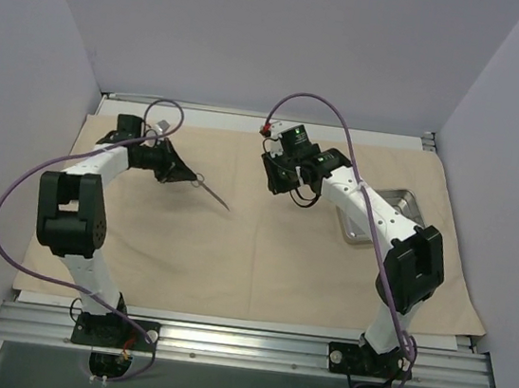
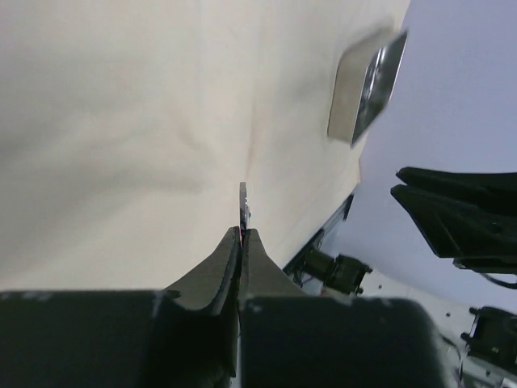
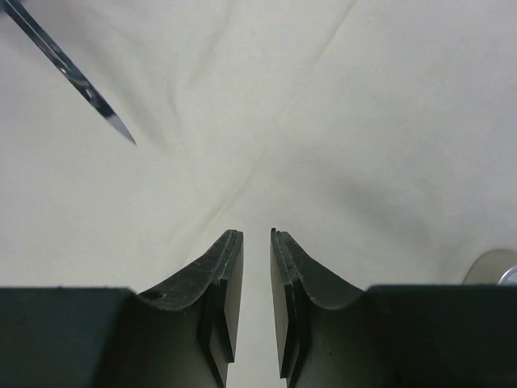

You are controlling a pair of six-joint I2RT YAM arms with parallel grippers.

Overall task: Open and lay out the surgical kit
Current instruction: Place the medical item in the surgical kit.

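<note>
Left gripper (image 2: 243, 236) is clamped hard on one thin silver instrument (image 2: 243, 202), gripped near one end, so the pointed tip sticks out past the fingers toward the cloth's middle. It's over the left half of the beige cloth wrap (image 1: 232, 257), nearer the far edge. Looks lifted rather than resting, probably carried for placing. Right gripper (image 3: 256, 238) hovers over the far-centre cloth with a narrow gap between its jaws and nothing in it, likely ready to take or steady something. The steel tray (image 1: 404, 200) sits by the cloth's right edge, partly behind the right arm. The tray looks empty. Count: one cloth, flat; one tray; one instrument visible.
</note>
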